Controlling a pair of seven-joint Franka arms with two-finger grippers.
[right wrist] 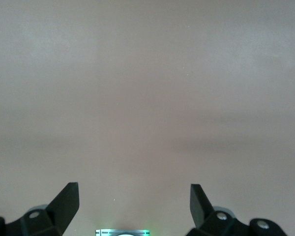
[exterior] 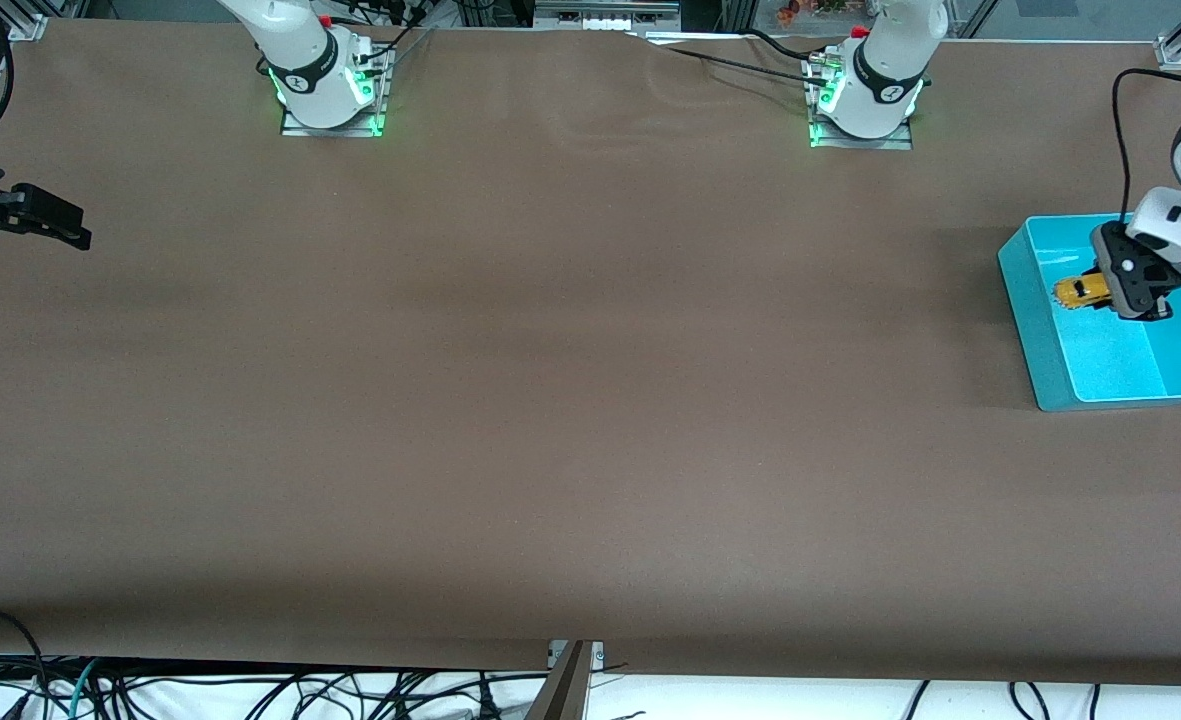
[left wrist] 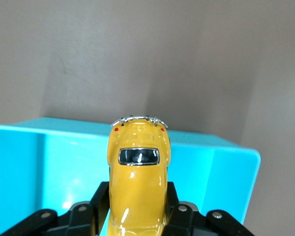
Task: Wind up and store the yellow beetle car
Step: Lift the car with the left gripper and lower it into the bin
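I am holding the car (left wrist: pixel 137 182), light, rigid and glossy-slick, by its flanks in the closed left gripper (exterior: pixel 1122 290) over the bin (exterior: pixel 1035 325), while the right gripper (exterior: pixel 35 222) is waiting wide open, empty, above the table (exterior: pixel 550 400).

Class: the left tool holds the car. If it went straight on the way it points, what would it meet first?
Probably the blue bin's floor: the left tool, shut on the car, hangs over the bin and points down into it. The height above the floor is unclear.
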